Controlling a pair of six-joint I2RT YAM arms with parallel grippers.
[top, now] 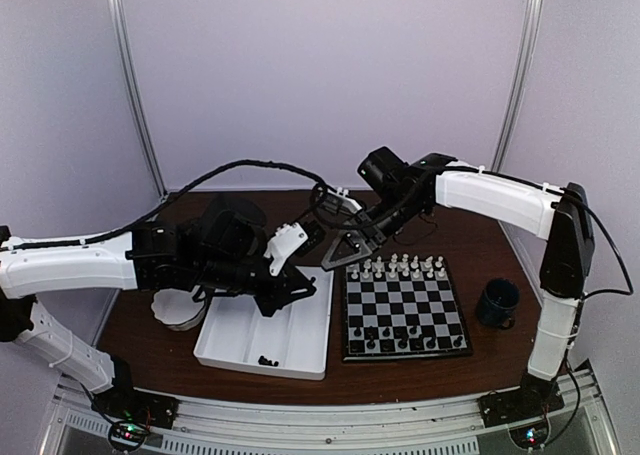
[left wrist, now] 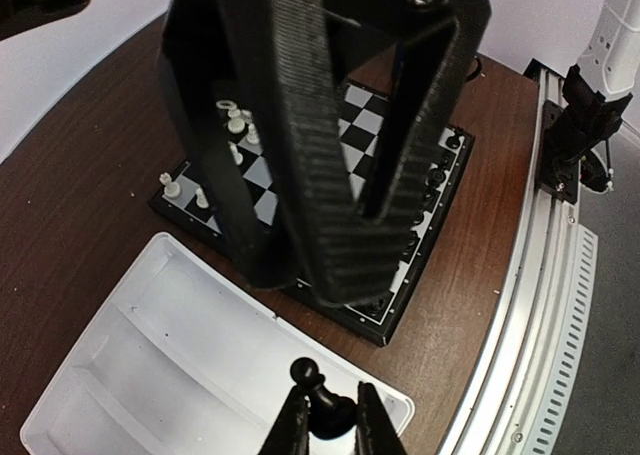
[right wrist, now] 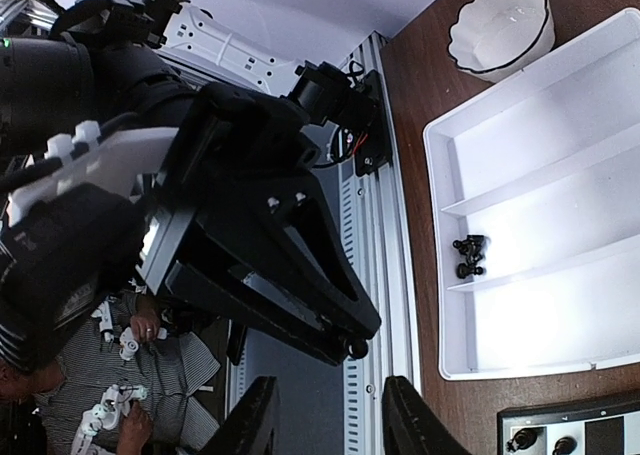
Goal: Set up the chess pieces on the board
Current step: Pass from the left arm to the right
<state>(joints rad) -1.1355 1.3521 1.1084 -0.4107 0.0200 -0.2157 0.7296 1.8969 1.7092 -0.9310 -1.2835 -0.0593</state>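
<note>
The board (top: 405, 305) lies right of centre, with white chess pieces (top: 400, 268) along its far rows and black ones (top: 405, 340) along its near rows. My left gripper (left wrist: 332, 397) is shut on a black pawn (left wrist: 322, 407), held above the near right corner of the white tray (left wrist: 150, 375). From above, this gripper (top: 300, 293) hangs over the tray's far right edge. My right gripper (right wrist: 330, 385) is open and empty. It hovers just left of the board's far left corner (top: 338, 260), close above the left gripper. Two or three loose black pieces (right wrist: 470, 257) lie in the tray.
The white divided tray (top: 262, 343) sits left of the board. A white scalloped bowl (right wrist: 500, 25) stands beyond the tray's left end, partly under the left arm. A dark blue mug (top: 497, 303) is right of the board. The metal rail (left wrist: 540, 305) runs along the table's near edge.
</note>
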